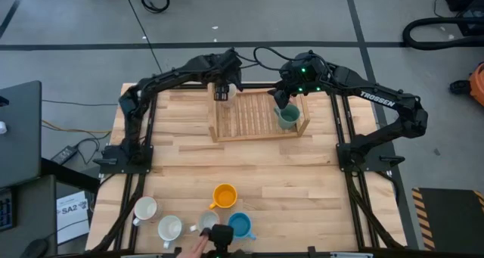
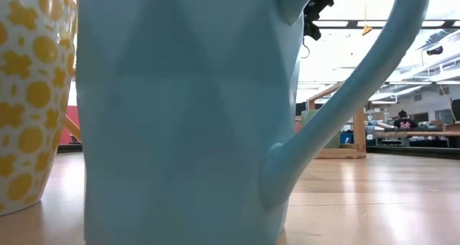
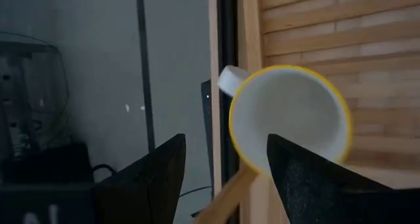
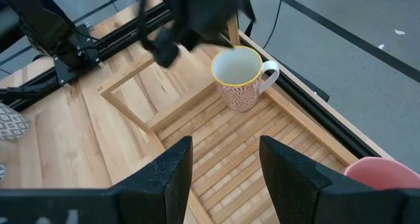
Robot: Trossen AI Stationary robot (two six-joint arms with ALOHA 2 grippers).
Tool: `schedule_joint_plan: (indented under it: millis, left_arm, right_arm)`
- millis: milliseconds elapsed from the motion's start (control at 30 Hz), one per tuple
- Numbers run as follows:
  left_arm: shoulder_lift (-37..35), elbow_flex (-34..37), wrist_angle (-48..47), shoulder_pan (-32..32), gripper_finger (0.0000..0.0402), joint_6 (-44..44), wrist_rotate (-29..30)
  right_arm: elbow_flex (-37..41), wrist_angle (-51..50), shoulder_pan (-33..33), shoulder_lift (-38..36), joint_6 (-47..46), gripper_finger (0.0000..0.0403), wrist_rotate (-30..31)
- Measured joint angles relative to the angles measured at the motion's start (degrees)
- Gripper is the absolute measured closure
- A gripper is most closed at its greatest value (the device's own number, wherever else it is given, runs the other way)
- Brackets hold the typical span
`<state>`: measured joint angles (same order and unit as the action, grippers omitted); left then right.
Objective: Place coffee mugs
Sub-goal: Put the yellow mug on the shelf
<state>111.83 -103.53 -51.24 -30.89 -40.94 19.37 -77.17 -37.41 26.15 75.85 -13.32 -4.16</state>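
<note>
My left gripper (image 3: 223, 178) hangs with fingers apart over the yellow-rimmed mug (image 3: 289, 115), which stands in the wooden rack's (image 1: 249, 118) far left corner. The right gripper (image 4: 220, 168), also spread, is above the rack's right end by the teal mug (image 1: 287, 118). I fear a careless lift could clip the rim and tip that mug off the table's edge (it sits right beside the rack's rail).

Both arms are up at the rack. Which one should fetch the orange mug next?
Left, probably. The orange mug sits slightly toward the left arm's side of the near edge. Both the left gripper and right gripper hover open at the wooden rack, so neither leads.
</note>
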Motion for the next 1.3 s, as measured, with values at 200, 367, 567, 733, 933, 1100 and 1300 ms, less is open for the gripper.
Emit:
schedule_joint_plan:
  millis: [200,367,567,733,933,1100,1300]
  left_arm:
    - [-8.6,0.0,-9.9,3.3,0.0180,4.6,0.0]
    - [-17.6,0.0,-22.1,8.3,0.0180,17.3,-2.3]
    - [-29.0,0.0,-32.7,15.8,0.0180,34.7,-16.1]
    - [-38.9,3.3,-31.2,27.8,0.0180,46.1,-13.0]
    - [-50.0,16.9,-23.5,43.9,0.0180,59.1,-5.5]
    - [-55.2,27.6,-13.7,52.1,0.0180,64.6,-4.9]
    - [-55.5,35.9,-4.3,57.0,0.0180,65.5,-4.9]
  right_arm:
    - [0.0,0.0,-0.3,0.0,0.0,0.0220,0.0]
    - [0.0,0.4,-2.0,0.0,0.0,0.0220,-0.7]
    - [0.0,4.5,-7.7,0.0,-1.0,0.0220,-1.9]
    - [0.0,10.7,-15.7,0.6,-4.2,0.0220,-1.0]
    - [0.0,16.6,-25.5,5.0,-5.2,0.0220,4.2]
    - [0.0,19.2,-31.0,10.2,-7.3,0.0220,6.5]
    - [0.0,22.0,-35.2,16.5,-8.2,0.0220,6.2]
